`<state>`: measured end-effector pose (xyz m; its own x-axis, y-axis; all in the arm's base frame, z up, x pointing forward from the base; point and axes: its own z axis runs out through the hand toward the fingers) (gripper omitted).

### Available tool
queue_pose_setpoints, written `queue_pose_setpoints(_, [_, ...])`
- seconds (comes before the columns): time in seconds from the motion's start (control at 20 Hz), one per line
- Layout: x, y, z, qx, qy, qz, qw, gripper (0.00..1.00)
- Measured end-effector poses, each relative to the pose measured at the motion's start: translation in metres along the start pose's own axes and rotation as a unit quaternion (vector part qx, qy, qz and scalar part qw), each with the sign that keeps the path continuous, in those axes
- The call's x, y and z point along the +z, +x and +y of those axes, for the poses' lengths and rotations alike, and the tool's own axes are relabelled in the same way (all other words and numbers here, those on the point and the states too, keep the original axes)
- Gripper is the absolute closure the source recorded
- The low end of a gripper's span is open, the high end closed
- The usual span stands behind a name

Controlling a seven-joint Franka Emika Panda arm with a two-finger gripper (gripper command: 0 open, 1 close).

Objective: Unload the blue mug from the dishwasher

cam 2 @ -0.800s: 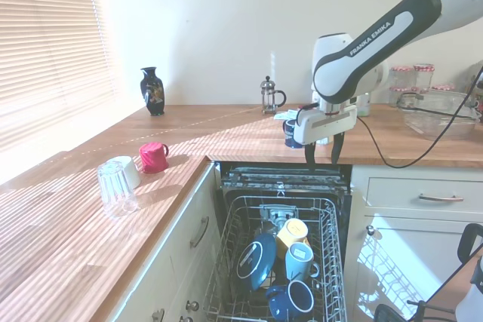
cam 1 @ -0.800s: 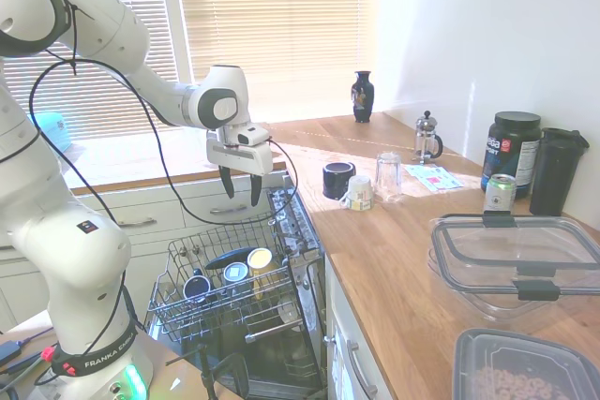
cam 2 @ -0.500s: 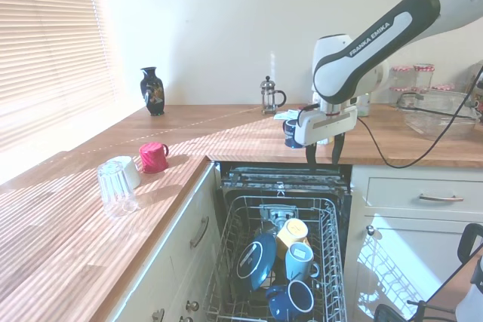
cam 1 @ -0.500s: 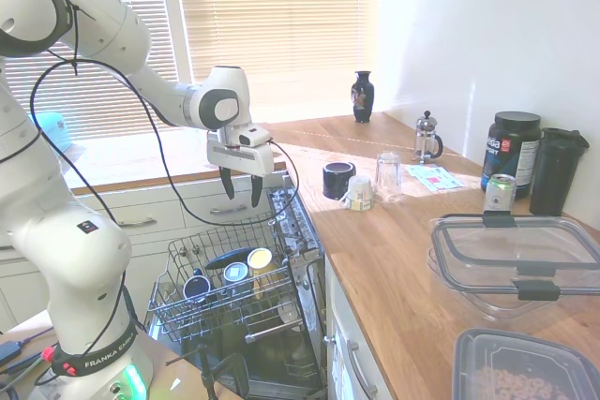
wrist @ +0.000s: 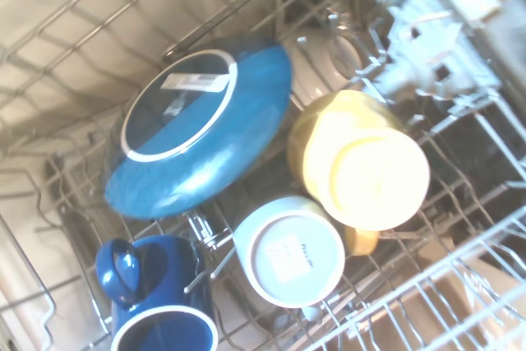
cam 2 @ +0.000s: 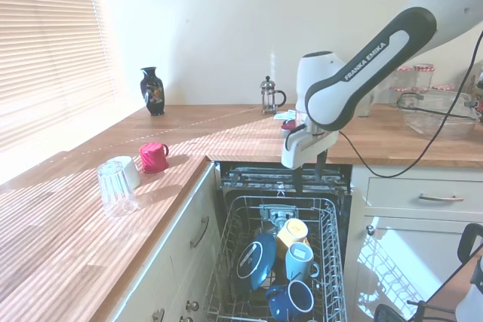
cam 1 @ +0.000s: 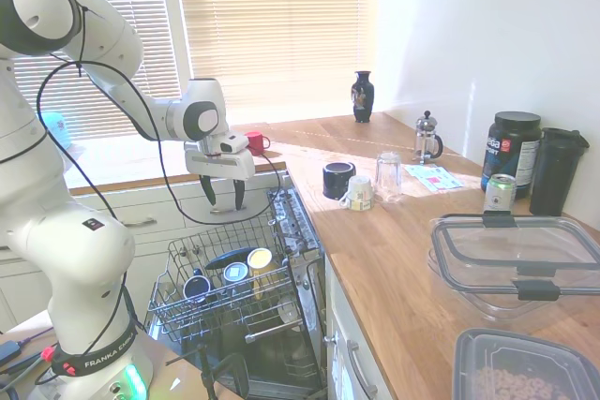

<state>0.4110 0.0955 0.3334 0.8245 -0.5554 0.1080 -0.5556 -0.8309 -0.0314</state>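
The small, dark navy, glossy cylindrical blue mug (cam 1: 337,180) is seen standing upright on the wooden worktop (cam 1: 394,259), just beside a small white cup (cam 1: 358,193) and an upturned clear glass (cam 1: 388,175), well apart from the built-in dishwasher (cam 1: 298,231) with its dark inside. The unloading itself is not yet judged to be done, and the step in hand is taken to be the lowering of the arm towards the rack. The white two-finger gripper (cam 1: 223,196) is held over the back of the grey wire rack (cam 2: 330,246) with its fingers spread apart and nothing between them. Left in the rack, as shown in the wrist view, are a round blue plate (wrist: 197,129), a yellow mug (wrist: 362,170), a pale mug with a white base (wrist: 288,260) and a bright blue mug with a white rim (wrist: 156,318); none of these is touched. What is thought to be called for next is the arm being lowered to a mug without the rack's wires being caught. Compared with the frames a moment earlier, the gripper has been carried away from the worktop's edge towards the window side and slightly lower, so that a red mug (cam 1: 255,142) on the sill-side counter is now uncovered; the jaws are as wide as before, and the blue mug has not been moved.
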Motion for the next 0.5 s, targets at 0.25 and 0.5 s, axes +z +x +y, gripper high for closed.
queue_pose_setpoints(0.25, [0.022,-0.036,-0.019,-0.070,-0.003,0.013,0.9974,0.00])
queue_pose_setpoints(0.5, [0.037,-0.066,-0.037,-0.123,-0.006,0.012,0.9923,0.00])
